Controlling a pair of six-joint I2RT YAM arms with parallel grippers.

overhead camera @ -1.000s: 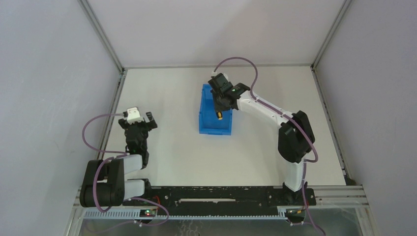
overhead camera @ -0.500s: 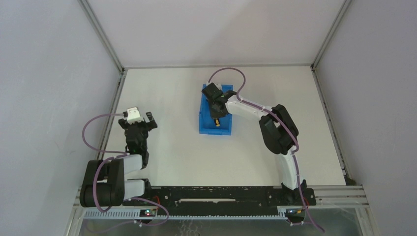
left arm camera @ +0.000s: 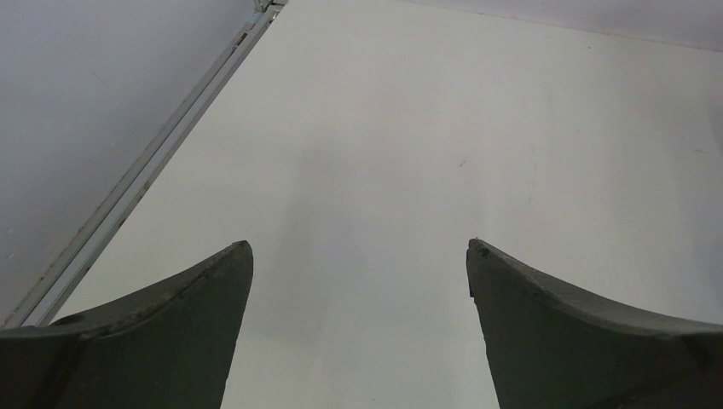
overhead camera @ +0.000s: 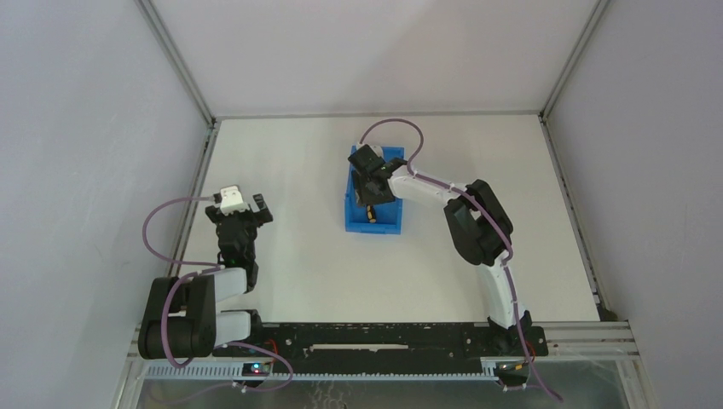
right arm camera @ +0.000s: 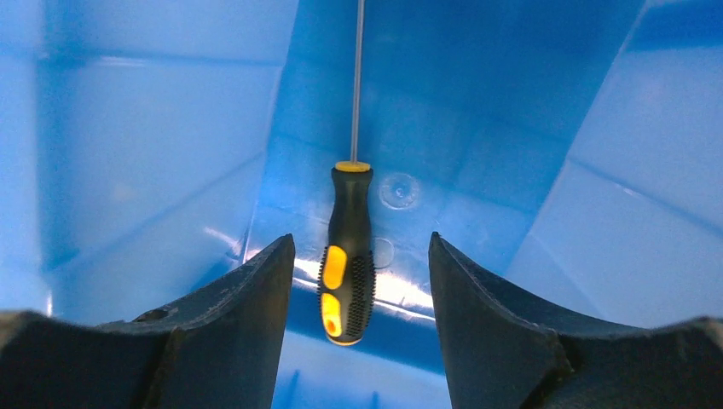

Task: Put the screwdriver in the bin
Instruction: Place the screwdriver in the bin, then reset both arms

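Observation:
The blue bin (overhead camera: 375, 227) stands mid-table. Inside it, the screwdriver (overhead camera: 370, 210) lies free on the floor. In the right wrist view its black-and-yellow handle (right arm camera: 348, 256) sits low in the frame and its thin shaft runs away toward the far wall of the bin (right arm camera: 153, 153). My right gripper (overhead camera: 373, 183) is down inside the bin, open; its fingers (right arm camera: 361, 243) flank the handle with a gap on each side. Over bare table at the left, my left gripper (overhead camera: 247, 209) is open and holds nothing (left arm camera: 358, 247).
The metal frame rail (left arm camera: 162, 153) runs along the table's left edge, close to the left gripper. Grey enclosure walls (overhead camera: 85, 128) close in the left, right and back of the white table (overhead camera: 298, 256).
The right gripper went down into the bin with the screwdriver, then opened. The screwdriver now lies loose on the bin floor. The left arm has not moved.

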